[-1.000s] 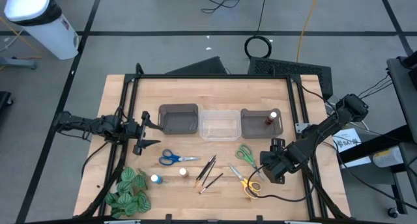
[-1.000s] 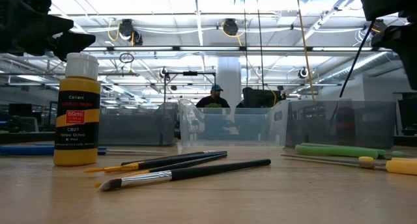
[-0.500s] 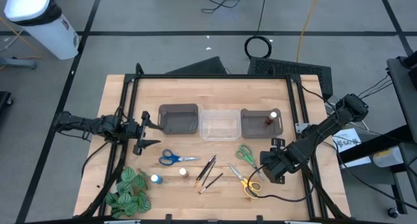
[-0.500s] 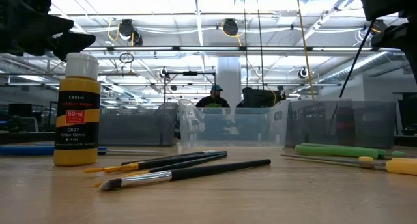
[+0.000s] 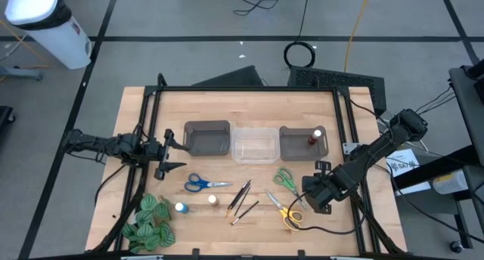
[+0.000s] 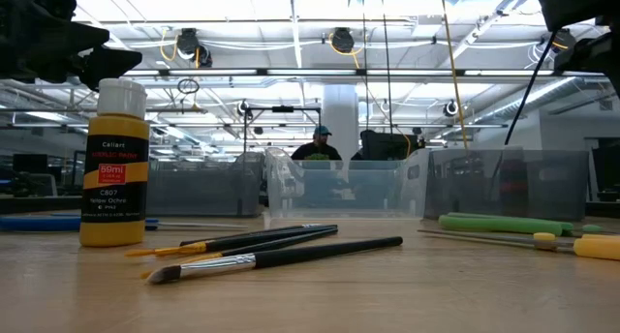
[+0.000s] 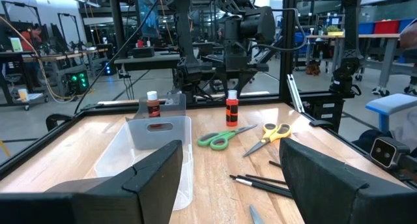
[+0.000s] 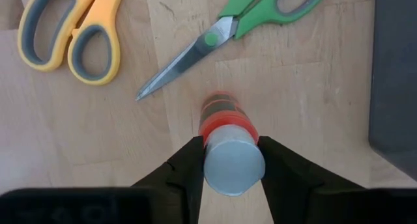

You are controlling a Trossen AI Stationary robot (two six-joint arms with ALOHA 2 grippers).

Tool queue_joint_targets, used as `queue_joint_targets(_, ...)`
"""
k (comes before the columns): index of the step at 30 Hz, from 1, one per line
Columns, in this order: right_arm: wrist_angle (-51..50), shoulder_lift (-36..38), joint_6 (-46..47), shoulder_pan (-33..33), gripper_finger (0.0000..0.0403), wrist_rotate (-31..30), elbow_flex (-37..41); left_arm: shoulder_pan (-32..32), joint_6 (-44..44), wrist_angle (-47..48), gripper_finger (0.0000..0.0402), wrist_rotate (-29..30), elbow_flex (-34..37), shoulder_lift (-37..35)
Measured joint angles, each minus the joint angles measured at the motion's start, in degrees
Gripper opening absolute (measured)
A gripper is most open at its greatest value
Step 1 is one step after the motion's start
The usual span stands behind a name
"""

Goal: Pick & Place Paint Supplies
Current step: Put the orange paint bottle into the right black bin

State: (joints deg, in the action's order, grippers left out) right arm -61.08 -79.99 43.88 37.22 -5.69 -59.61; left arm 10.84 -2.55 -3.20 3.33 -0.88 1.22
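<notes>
Now: right hand (image 8: pixel 225 160) clamped on orange paint bottle (image 8: pixel 227 140), upright on tabletop (image 8: pixel 85 133) beside green scissors (image 8: pixel 228 30). Lift straight, avoid blades. Left hand (image 7: pixel 228 178) spread wide, parked at left edge.

Right gripper (image 8: pixel 229 160): lowered at table's right front, fingers (image 8: pixel 189 164) pressed against both sides of a bottle cap. Left gripper (image 5: pixel 175 150): wide apart, waiting at left edge.

Pale, matt wooden bench (image 5: pixel 249 109); glossy clear plastic bin (image 5: pixel 254 145); bright metal blades on plastic-handled green scissors (image 8: pixel 228 28).
</notes>
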Motion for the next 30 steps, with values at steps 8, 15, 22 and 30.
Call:
queue_joint_targets(8, -1.6, 1.3, 0.0, -0.7, 0.0115, 1.5, 0.0, 0.0, 0.0, 0.0, 0.0269, 0.0, 0.0, 0.0)
queue_joint_targets(15, -2.6, 4.7, 0.5, -1.6, 0.0115, 1.4, 0.0, 0.0, 0.0, 0.0, 0.0269, 0.0, 0.0, 0.0)
queue_joint_targets(22, -3.1, 8.3, 0.3, -3.1, 0.0119, 1.2, 0.0, 0.0, 0.0, 0.0, 0.0269, 0.0, 0.0, 0.0)
queue_joint_targets(30, -5.8, 11.3, -1.8, -5.6, 0.0111, 1.1, 0.0, 0.0, 0.0, 0.0, 0.0269, 0.0, 0.0, 0.0)
